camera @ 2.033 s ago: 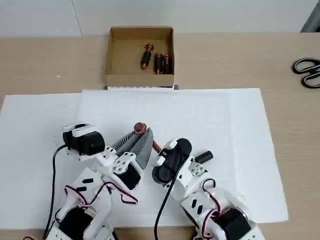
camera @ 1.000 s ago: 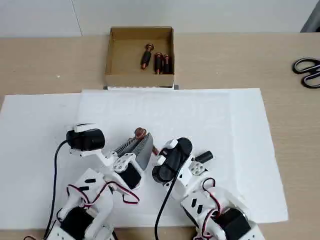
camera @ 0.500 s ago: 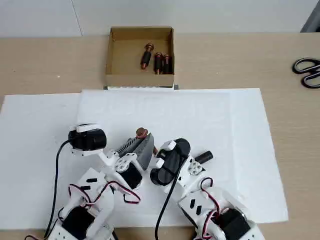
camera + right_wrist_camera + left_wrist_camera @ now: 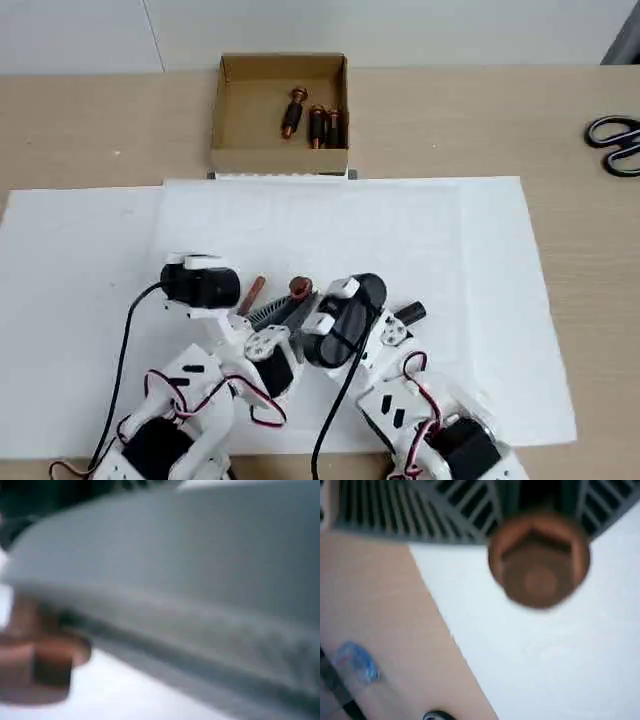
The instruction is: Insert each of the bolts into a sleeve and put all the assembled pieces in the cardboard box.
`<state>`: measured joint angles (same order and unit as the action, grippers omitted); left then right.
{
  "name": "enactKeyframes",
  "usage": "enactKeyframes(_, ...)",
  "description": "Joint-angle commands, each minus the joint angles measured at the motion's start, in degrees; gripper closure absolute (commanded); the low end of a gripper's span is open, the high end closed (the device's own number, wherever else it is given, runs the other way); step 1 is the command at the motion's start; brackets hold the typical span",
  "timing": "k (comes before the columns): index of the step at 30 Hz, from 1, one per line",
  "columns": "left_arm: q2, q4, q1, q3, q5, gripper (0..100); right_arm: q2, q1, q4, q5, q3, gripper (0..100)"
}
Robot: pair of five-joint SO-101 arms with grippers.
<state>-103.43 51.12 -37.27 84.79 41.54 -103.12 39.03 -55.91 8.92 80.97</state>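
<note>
In the high view, an open brown cardboard box (image 4: 228, 110) is standing at the far side of the light wooden tabletop (image 4: 100, 130). Three copper-and-black assembled pieces (image 4: 315, 122) are lying inside it, near its right wall. The near tabletop is being covered by a large white paper sheet (image 4: 400, 230), and black-handled scissors (image 4: 615, 140) are lying at the right edge. Over the sheet, a copper hex-headed bolt (image 4: 299, 289) is being grasped by the left gripper (image 4: 290, 303), just beside the right arm (image 4: 345, 315). Whether the right gripper is released or clenched cannot be told. A slender copper-coloured piece (image 4: 250, 295) is showing just beside the left arm (image 4: 200, 283).

In the left wrist view, the bolt's hexagonal head (image 4: 537, 562) is being clamped at the dark grey ribbed fingers (image 4: 420, 505), above the sheet.

In the right wrist view, a blurred copper shape (image 4: 40, 662) is showing beneath a grey surface that cannot be identified.
</note>
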Motion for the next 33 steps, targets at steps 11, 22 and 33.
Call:
enactKeyframes(11, -0.6, 3.7, -1.1, 1.3, -4.2, 96, -0.6, -2.7, 2.6, -0.3, -2.1, 99.6)
enactKeyframes(22, -0.5, 4.1, -0.2, 1.3, -4.6, 73, -0.6, -2.8, 2.6, -0.3, -1.8, 99.6)
enactKeyframes(33, -0.6, 3.8, 19.9, 1.3, -18.5, 88, -0.6, -8.0, 2.6, -0.5, -1.8, 99.6)
